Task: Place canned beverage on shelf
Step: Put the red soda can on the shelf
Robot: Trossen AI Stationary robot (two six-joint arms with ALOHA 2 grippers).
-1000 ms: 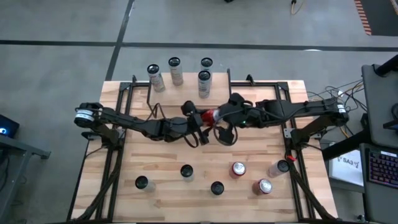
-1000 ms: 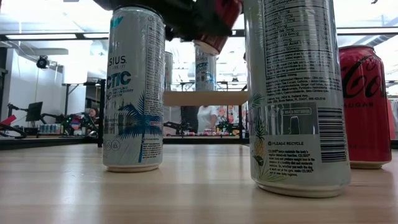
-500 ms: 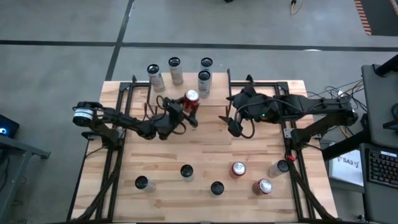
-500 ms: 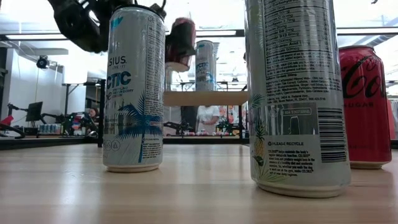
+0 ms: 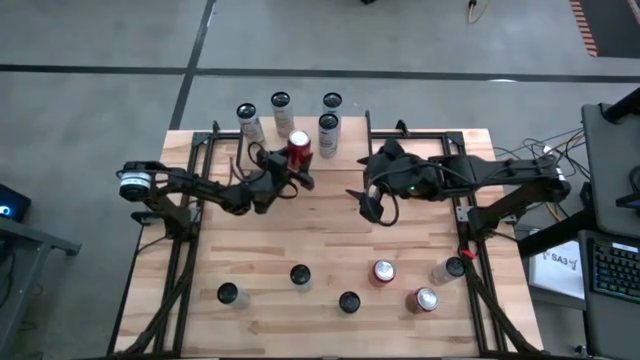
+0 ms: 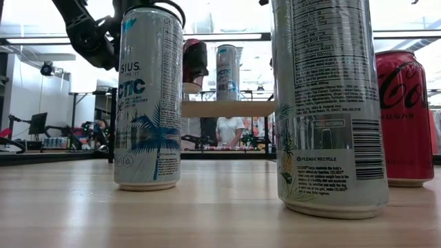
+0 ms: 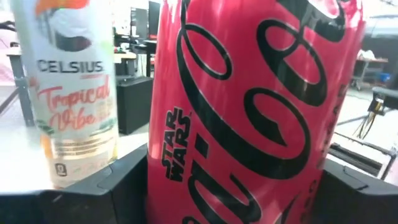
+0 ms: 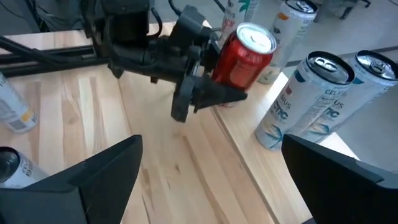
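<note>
In my left gripper (image 5: 295,165) is a red cola can (image 5: 298,150), held at the near edge of the shelf (image 6: 227,108). The can (image 6: 195,65) is nearly upright, its base just above the shelf's light top board (image 8: 250,158). Several tall slim cans (image 5: 327,130) stand on the shelf, among them a "Tropical Vibe" can (image 7: 71,93) right beside the red one. My right gripper (image 5: 365,195) hovers open over the table's middle, to the right of the shelf, with nothing between its fingers. My left gripper pinches the red can's curved wall (image 7: 186,174) between its two fingers (image 8: 217,94), one on each side, on the can's lower half. The fingers lie level and come from the table's left. The can is lifted clear and stands nearly upright, top up.
Several cans stand along the table's near edge: dark-topped ones (image 5: 300,276) to the left, red ones (image 5: 383,271) to the right. In the low view, two of them (image 6: 148,96) (image 6: 327,103) loom close. A person (image 6: 227,127) shows in the room behind.
My left gripper has carried the red can from the table's middle toward the far edge, up to the shelf. It has rolled on the way, and the can has turned from tilted to nearly upright, then sunk closer to the shelf top.
</note>
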